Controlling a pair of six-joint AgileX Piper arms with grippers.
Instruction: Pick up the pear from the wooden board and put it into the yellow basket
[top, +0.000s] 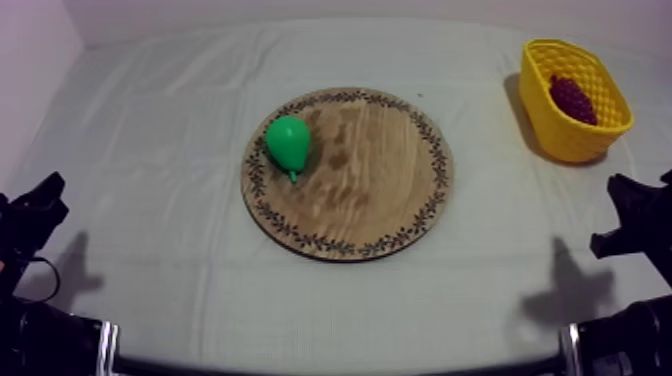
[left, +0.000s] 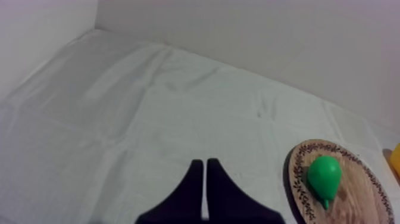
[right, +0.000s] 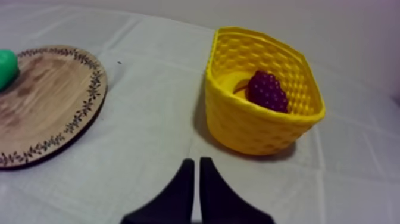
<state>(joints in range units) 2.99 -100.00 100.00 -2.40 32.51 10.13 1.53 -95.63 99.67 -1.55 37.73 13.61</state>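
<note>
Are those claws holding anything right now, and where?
Nothing: the left gripper and right gripper are shut, empty; the pear lies on the wooden board.

Both left claw and right claw are black, tapering.

pear cut at edge, board likewise

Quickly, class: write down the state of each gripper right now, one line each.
Left gripper: shut, holding nothing.
Right gripper: shut, holding nothing, short of the yellow basket.
</note>
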